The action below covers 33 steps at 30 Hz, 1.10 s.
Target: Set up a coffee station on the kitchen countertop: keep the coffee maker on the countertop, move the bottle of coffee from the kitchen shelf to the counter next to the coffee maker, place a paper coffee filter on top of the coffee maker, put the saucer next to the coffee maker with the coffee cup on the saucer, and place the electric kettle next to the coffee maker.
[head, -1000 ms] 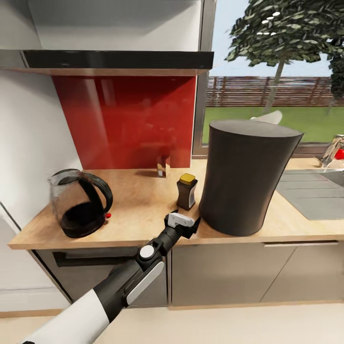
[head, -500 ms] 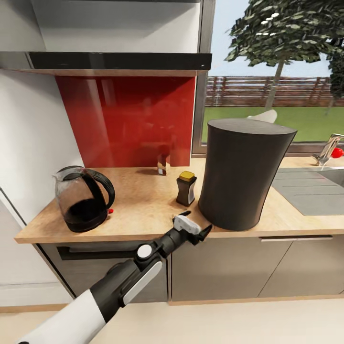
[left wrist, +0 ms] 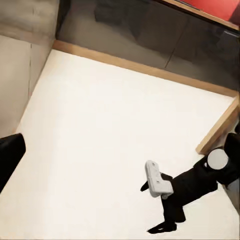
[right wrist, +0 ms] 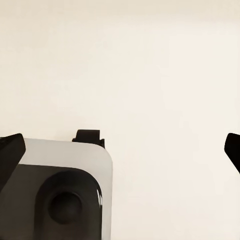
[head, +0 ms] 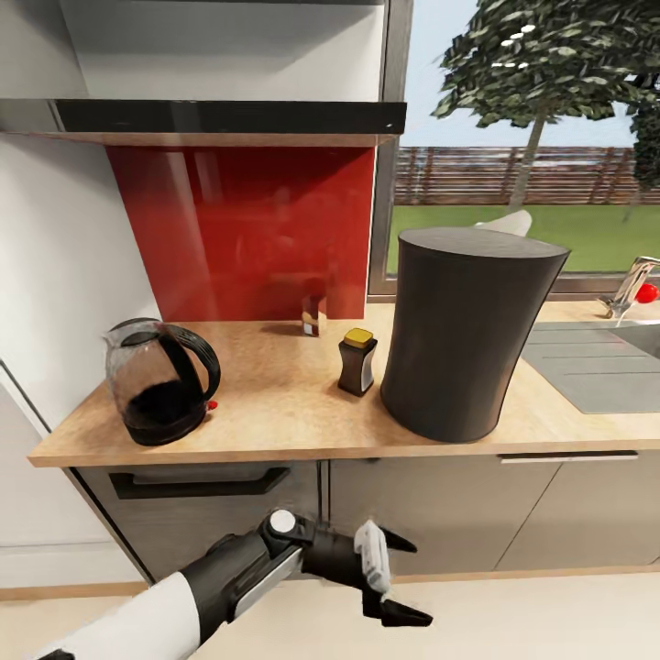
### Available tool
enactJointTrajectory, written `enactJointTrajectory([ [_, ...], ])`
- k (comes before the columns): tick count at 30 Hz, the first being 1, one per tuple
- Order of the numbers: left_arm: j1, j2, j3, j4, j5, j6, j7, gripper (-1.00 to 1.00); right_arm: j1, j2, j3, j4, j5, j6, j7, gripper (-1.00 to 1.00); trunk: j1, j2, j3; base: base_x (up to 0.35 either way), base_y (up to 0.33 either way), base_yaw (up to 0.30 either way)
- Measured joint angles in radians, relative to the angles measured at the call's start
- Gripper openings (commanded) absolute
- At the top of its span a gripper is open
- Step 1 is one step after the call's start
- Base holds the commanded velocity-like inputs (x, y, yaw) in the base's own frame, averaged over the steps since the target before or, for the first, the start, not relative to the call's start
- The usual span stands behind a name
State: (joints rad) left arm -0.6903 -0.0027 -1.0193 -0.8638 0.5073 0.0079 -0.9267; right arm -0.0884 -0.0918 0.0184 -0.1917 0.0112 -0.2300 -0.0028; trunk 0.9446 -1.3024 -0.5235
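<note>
My left arm [head: 174, 596] has a white upper sleeve, a black forearm with a grey stripe, a round silver joint cap, and a black claw [head: 399, 579] bearing a white block.

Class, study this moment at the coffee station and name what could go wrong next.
1. The bottle of coffee stands close beside the coffee maker; a careless reach between them could tip it.
2. The left gripper hangs open below the countertop edge; lifting straight up might strike that edge.
3. The kettle sits far from the coffee maker, near the counter's end, so a nudge might push it off.
</note>
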Motion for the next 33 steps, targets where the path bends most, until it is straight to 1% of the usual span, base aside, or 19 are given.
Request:
enactJointTrajectory([
  [1, 0.018, 0.001, -0.011, 0.048, 0.001, -0.008, -0.005, 1.00, 0.000, 0.000, 0.000, 0.000, 0.000, 0.000, 0.000, 1.00, 0.000, 0.000, 0.000, 0.000, 0.000, 0.000],
  [2, 0.019, 0.001, -0.012, 0.051, 0.003, -0.008, -0.005, 1.00, 0.000, 0.000, 0.000, 0.000, 0.000, 0.000, 0.000, 1.00, 0.000, 0.000, 0.000, 0.000, 0.000, 0.000],
  [6, 0.080, 0.005, -0.025, 0.190, 0.008, -0.066, -0.013, 1.00, 0.000, 0.000, 0.000, -0.001, 0.000, 0.000, 0.000, 1.00, 0.000, 0.000, 0.000, 0.000, 0.000, 0.000],
  [8, 0.124, 0.008, -0.026, 0.301, 0.008, -0.100, -0.040, 1.00, 0.000, 0.000, 0.000, -0.001, 0.000, 0.000, 0.000, 1.00, 0.000, 0.000, 0.000, 0.000, 0.000, 0.000],
  [12, 0.171, 0.013, -0.024, 0.488, 0.009, -0.147, -0.082, 1.00, 0.000, 0.000, 0.000, -0.001, 0.000, 0.000, 0.000, 1.00, 0.000, 0.000, 0.000, 0.000, 0.000, 0.000],
  [13, 0.178, 0.013, -0.022, 0.524, 0.011, -0.152, -0.085, 1.00, 0.000, 0.000, 0.000, -0.001, 0.000, 0.000, 0.000, 1.00, 0.000, 0.000, 0.000, 0.000, 0.000, 0.000],
  [14, 0.196, 0.015, -0.005, 0.591, 0.011, -0.161, -0.089, 1.00, 0.000, 0.000, 0.000, -0.001, 0.000, 0.000, 0.000, 1.00, 0.000, 0.000, 0.000, 0.000, 0.000, 0.000],
  [16, 0.213, 0.016, 0.032, 0.658, 0.012, -0.170, -0.092, 1.00, 0.000, -0.001, 0.000, -0.001, -0.001, 0.000, 0.000, 1.00, 0.000, 0.000, 0.000, 0.000, 0.000, 0.000],
  [17, 0.227, 0.022, 0.089, 0.712, 0.012, -0.178, -0.094, 1.00, 0.000, -0.001, 0.000, -0.001, -0.001, 0.000, 0.000, 1.00, 0.000, 0.000, 0.000, 0.000, 0.000, 0.000],
  [19, 0.243, 0.034, 0.172, 0.758, 0.012, -0.185, -0.096, 1.00, 0.000, -0.001, -0.001, -0.001, -0.001, 0.000, 0.000, 1.00, 0.000, 0.000, 0.000, 0.000, 0.000, 0.000],
  [20, 0.273, 0.065, 0.281, 0.793, 0.010, -0.191, -0.098, 1.00, 0.000, -0.002, -0.001, -0.001, -0.001, 0.000, -0.001, 1.00, 0.000, 0.000, 0.000, 0.000, 0.000, 0.000],
  [21, 0.286, 0.079, 0.313, 0.804, 0.010, -0.192, -0.098, 1.00, 0.000, -0.002, -0.001, -0.001, -0.001, 0.000, -0.001, 1.00, 0.000, 0.000, 0.000, 0.000, 0.000, 0.000],
  [22, 0.316, 0.108, 0.370, 0.817, 0.009, -0.194, -0.093, 1.00, 0.000, -0.003, -0.001, -0.001, -0.001, 0.000, -0.001, 1.00, 0.000, 0.000, 0.000, 0.000, 0.000, 0.000],
  [24, 0.339, 0.144, 0.415, 0.831, 0.010, -0.194, -0.075, 1.00, 0.000, -0.003, -0.002, -0.001, -0.001, 0.000, -0.001, 1.00, 0.000, 0.000, 0.000, 0.000, 0.000, 0.000],
  [25, 0.357, 0.175, 0.445, 0.834, 0.012, -0.193, -0.042, 1.00, 0.000, -0.004, -0.002, -0.001, -0.002, 0.000, -0.001, 1.00, 0.000, 0.000, 0.000, 0.000, 0.000, 0.000],
  [28, 0.372, 0.199, 0.517, 0.837, 0.014, -0.192, -0.012, 1.00, 0.000, -0.007, -0.002, -0.001, -0.002, 0.000, -0.001, 1.00, 0.000, 0.000, 0.000, 0.000, 0.000, 0.000],
  [29, 0.383, 0.217, 0.651, 0.837, 0.018, -0.190, 0.009, 1.00, 0.000, -0.010, -0.003, -0.002, -0.002, 0.000, -0.001, 1.00, 0.000, 0.000, 0.000, 0.000, 0.000, 0.000],
  [30, 0.390, 0.225, 0.694, 0.837, 0.017, -0.189, 0.015, 1.00, 0.000, -0.012, -0.003, -0.002, -0.002, 0.000, -0.001, 1.00, 0.000, 0.000, 0.000, 0.000, 0.000, 0.000],
  [33, 0.400, 0.231, 0.733, 0.837, 0.017, -0.189, 0.020, 1.00, 0.000, -0.015, -0.003, -0.002, -0.003, 0.000, -0.001, 1.00, 0.000, 0.000, 0.000, 0.000, 0.000, 0.000],
])
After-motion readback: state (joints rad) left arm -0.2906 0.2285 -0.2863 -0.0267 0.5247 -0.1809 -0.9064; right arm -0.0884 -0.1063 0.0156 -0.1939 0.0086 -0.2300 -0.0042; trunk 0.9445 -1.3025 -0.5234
